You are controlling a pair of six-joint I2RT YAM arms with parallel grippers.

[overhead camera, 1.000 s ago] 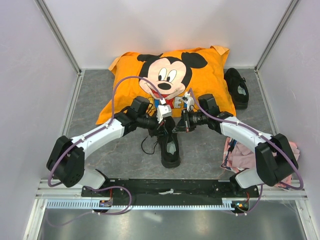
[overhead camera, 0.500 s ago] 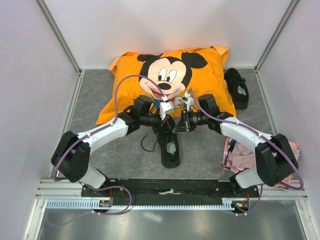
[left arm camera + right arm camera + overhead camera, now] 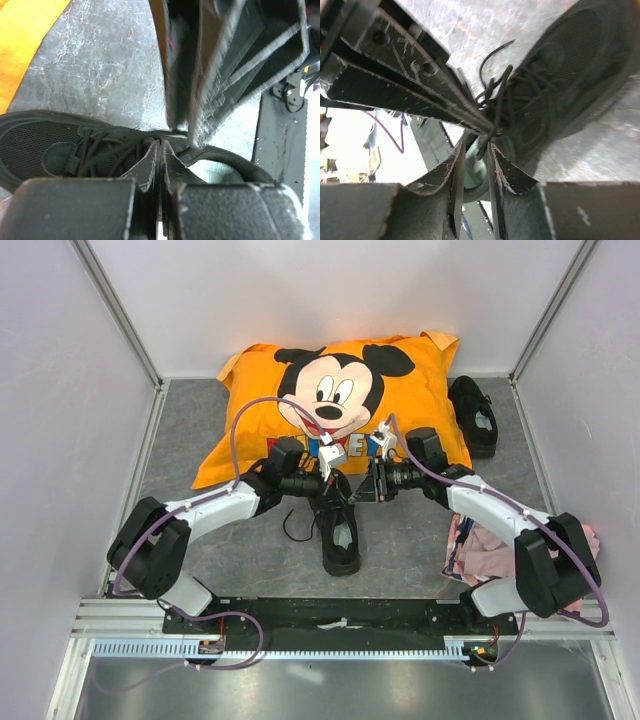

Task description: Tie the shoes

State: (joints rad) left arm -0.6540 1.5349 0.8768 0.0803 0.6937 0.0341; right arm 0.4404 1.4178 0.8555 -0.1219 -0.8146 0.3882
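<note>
Orange cushion [image 3: 400,410]: laid at the back of the table [image 3: 185,455]. Pink cloth [image 3: 490,550]: heaped by the right arm. Near shoe [image 3: 342,535]: set centrally, before the cushion. Far shoe [image 3: 473,415]: placed in the far right corner. Left gripper [image 3: 160,145]: pressed together over the laces [image 3: 505,95]; whether one was pinched could not be told. Right gripper [image 3: 476,145]: narrowly parted, a lace strand between its tips.

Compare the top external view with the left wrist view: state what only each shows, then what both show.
Only top external: the far shoe in the back right corner, the pink cloth, and the mouse face on the orange pillow. Only left wrist: the left gripper close up, jaws pressed together at the laces of the near shoe. Both: the near shoe, the orange pillow and the grey table.
</note>
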